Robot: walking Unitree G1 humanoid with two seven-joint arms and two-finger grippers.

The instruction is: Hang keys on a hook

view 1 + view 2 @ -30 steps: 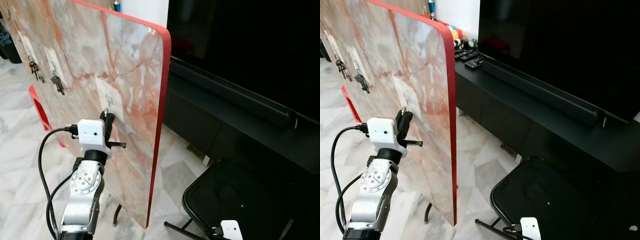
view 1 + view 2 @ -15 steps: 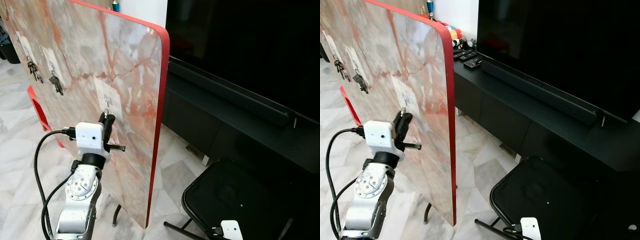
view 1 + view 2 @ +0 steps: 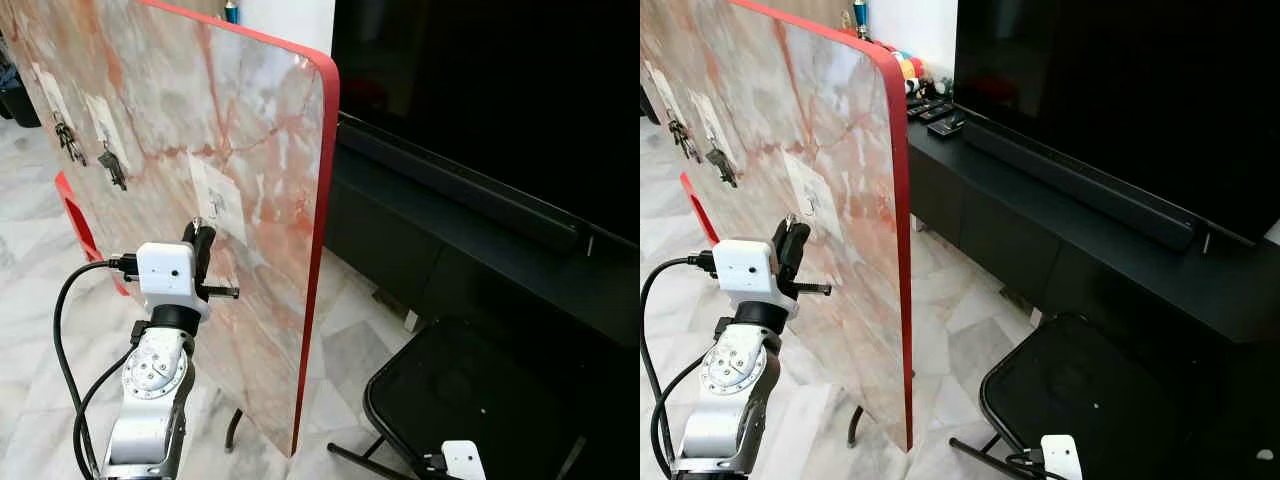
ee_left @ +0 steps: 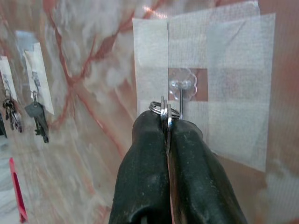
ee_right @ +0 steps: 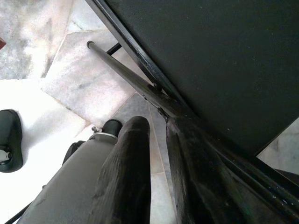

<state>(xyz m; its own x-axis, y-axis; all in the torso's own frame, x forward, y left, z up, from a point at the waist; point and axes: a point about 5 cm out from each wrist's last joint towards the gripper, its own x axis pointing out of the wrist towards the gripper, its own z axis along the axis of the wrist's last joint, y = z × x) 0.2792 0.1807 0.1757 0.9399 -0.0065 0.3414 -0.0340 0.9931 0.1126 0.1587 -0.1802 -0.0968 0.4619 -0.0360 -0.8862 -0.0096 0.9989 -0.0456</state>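
Silver key ring (image 4: 164,108) pinched upright, just beside clear hook (image 4: 182,88).
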